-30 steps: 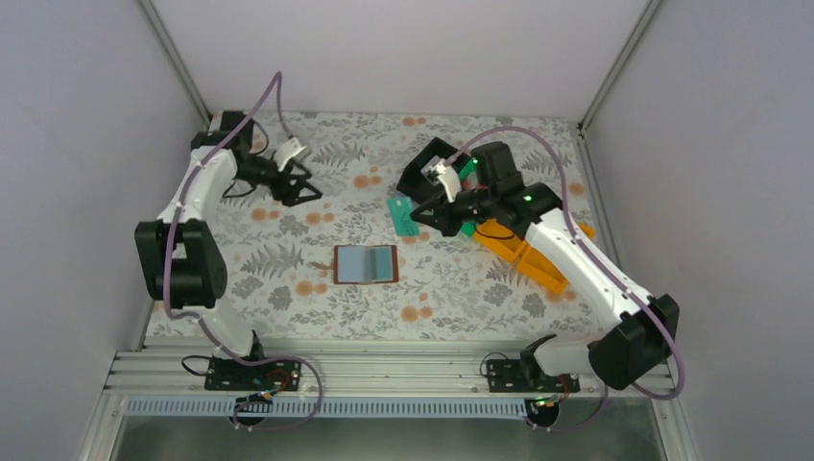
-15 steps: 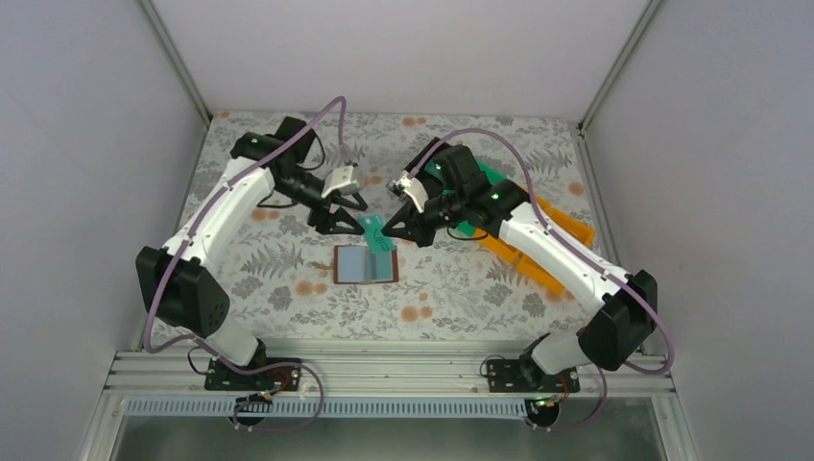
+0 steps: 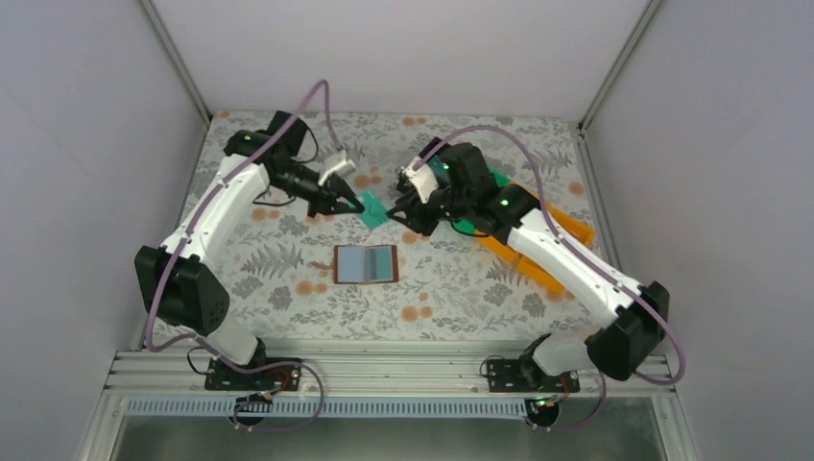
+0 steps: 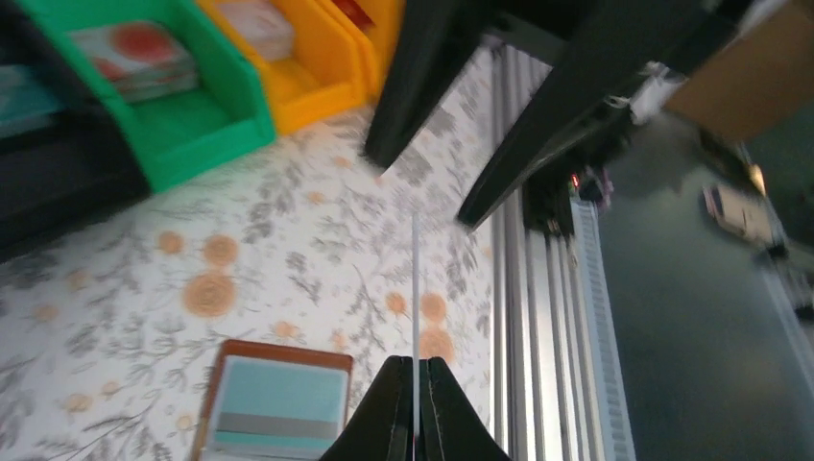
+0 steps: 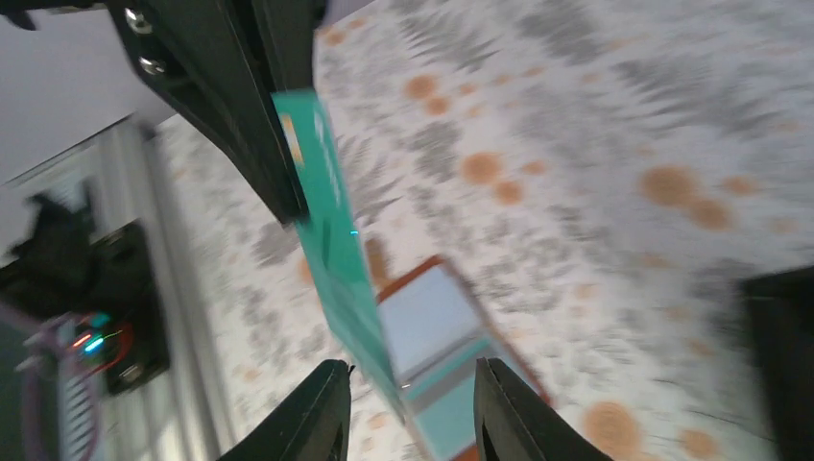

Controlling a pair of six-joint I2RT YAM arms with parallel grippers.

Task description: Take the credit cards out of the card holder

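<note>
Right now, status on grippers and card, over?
Left fingers shut on teal card, held in air. Right fingers open, straddling it. Card holder lies open, untouched. Nothing in the way.

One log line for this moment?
left hand: shut on teal card | right hand: open around card | card holder: open on table

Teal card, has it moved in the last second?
Yes. The teal card moved left, from right of the wallet to straight behind it, now pinched in the left fingers.
</note>
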